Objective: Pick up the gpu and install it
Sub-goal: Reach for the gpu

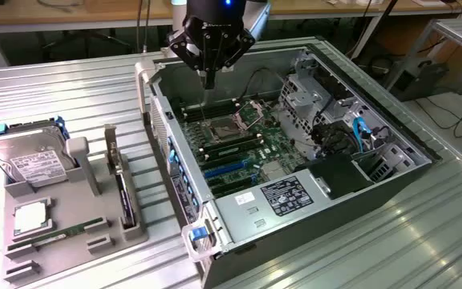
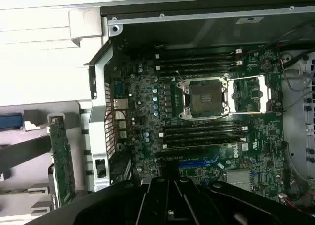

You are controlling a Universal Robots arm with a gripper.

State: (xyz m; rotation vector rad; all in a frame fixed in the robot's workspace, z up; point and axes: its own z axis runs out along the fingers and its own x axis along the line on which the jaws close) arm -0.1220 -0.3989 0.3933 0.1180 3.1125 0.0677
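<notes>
The gpu stands on its edge in a slot of the grey holder tray, at the exterior view's left of the open computer case. In the wrist view its green board shows edge-on beside the case wall. My gripper hangs over the far end of the case, above the motherboard, with its fingers together and nothing held. It is well apart from the gpu. In the wrist view the gripper points down at the motherboard near the memory slots.
The holder tray also carries a silver hard drive, a square processor and a narrow memory stick. Inside the case lie an open processor socket, blue slots, a drive cage and cables. All stands on a ribbed metal table.
</notes>
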